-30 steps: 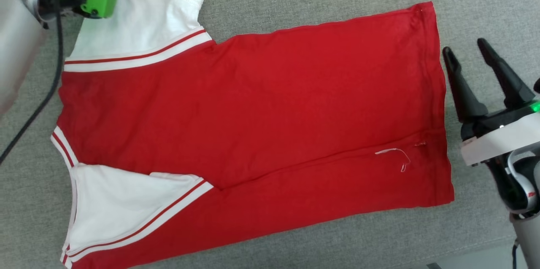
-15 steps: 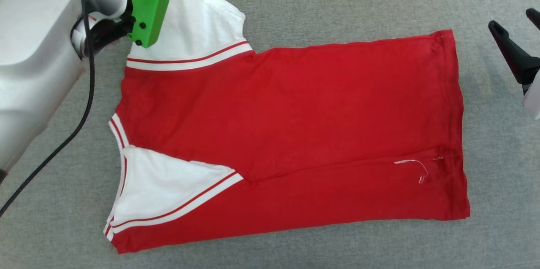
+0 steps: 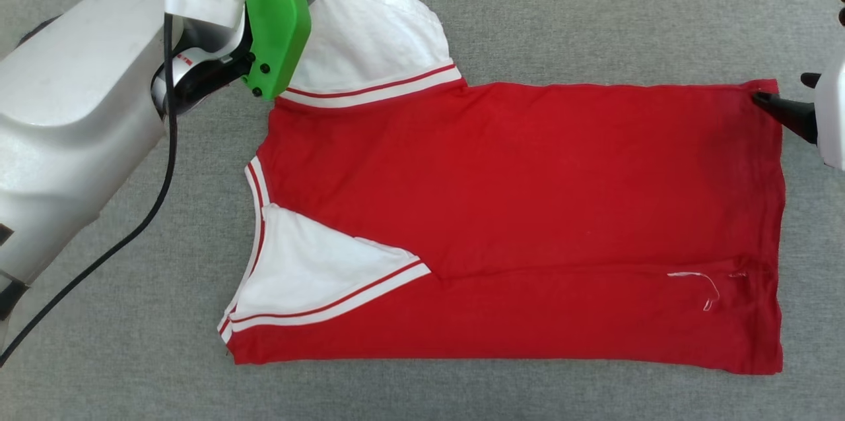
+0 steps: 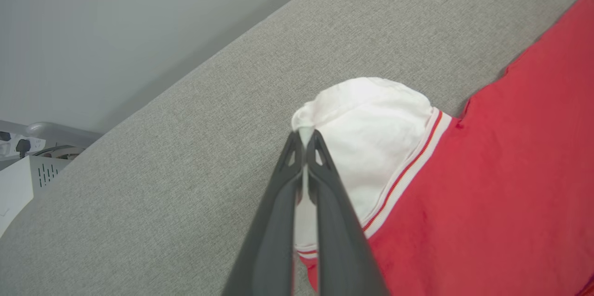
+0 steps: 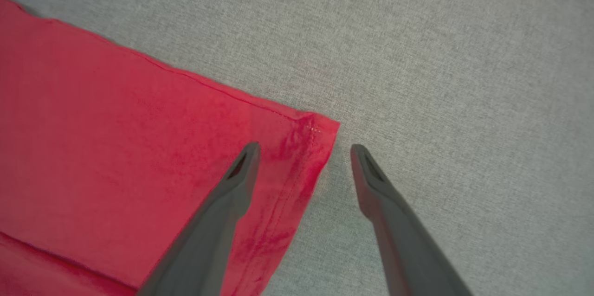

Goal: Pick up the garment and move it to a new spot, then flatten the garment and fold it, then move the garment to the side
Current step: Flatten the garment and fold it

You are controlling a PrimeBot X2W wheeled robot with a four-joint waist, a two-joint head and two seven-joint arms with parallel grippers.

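The left gripper point(image 4: 305, 140) is pinched tight on the rim of the garment's white far sleeve point(image 4: 371, 119), a sliver of white cloth showing between its closed fingers. The right gripper point(image 5: 305, 147) is spread wide and holds nothing, one finger over the red cloth and the other over the grey fabric surface point(image 5: 464, 78), so that the far hem corner point(image 5: 315, 129) lies between them. The garment point(image 3: 528, 177) lies spread flat on that surface, neck end toward the robot's left, hem toward its right, plain red side up. Along its near long edge a strip looks already turned over onto the body, with the near sleeve point(image 3: 310, 269) tucked in and a loose white thread point(image 3: 700, 282) near the hem. By my reading, moving and flattening are done and the fold is partly made. The far side is not yet turned in, and any crosswise folding and the final move aside also remain.
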